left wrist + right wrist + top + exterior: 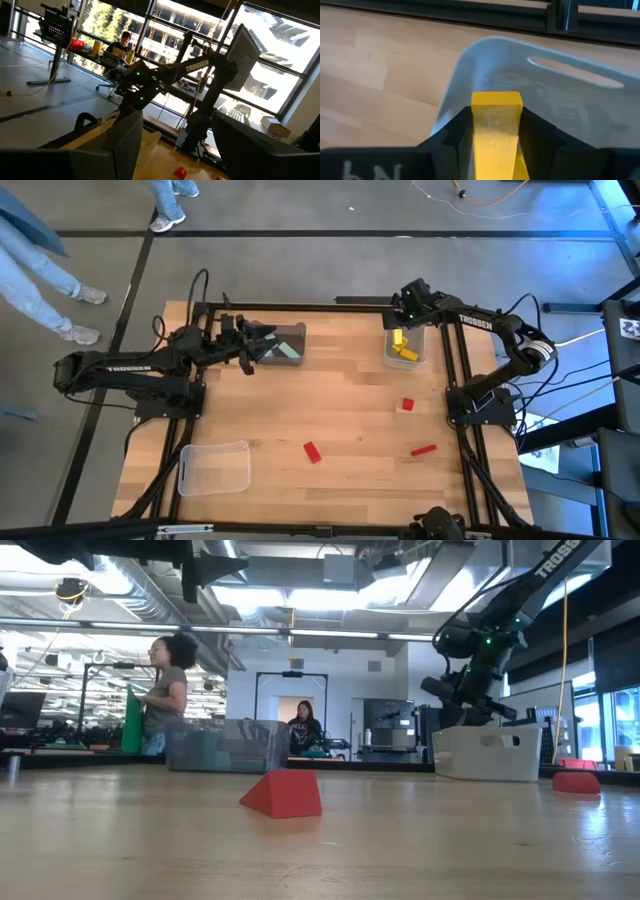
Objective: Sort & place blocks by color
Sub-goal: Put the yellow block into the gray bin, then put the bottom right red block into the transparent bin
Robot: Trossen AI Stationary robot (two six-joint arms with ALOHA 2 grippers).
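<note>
A: Blocks, sweeping left to right in the high view. We see the left gripper [268, 340] at ten o'clock on the table [340, 395], over the dark bin [290, 343], which holds a mint block [285, 351]. Its jaws stand spread and pinch nothing.

B: Agreed. At seven o'clock we have the clear bin [214, 467], no block visible inside it.

A: Loose reds next: one red block [313, 451] near six o'clock, a second red block [407, 405] around three to four o'clock, a third red block [423, 449] near four to five o'clock. All three lie flat on bare wood, well apart.

B: The low view puts a red one [283, 794] up close.

A: At one o'clock we see the white bin [404, 347] with yellow blocks [403, 347] in it.

B: The right gripper [404, 308] hovers above that bin's far edge. In the right wrist view its jaws pinch a yellow block [495, 131] between the fingers [451, 135], over the bin's rim [540, 65].

A: People stand beyond the table's far edge.
</note>
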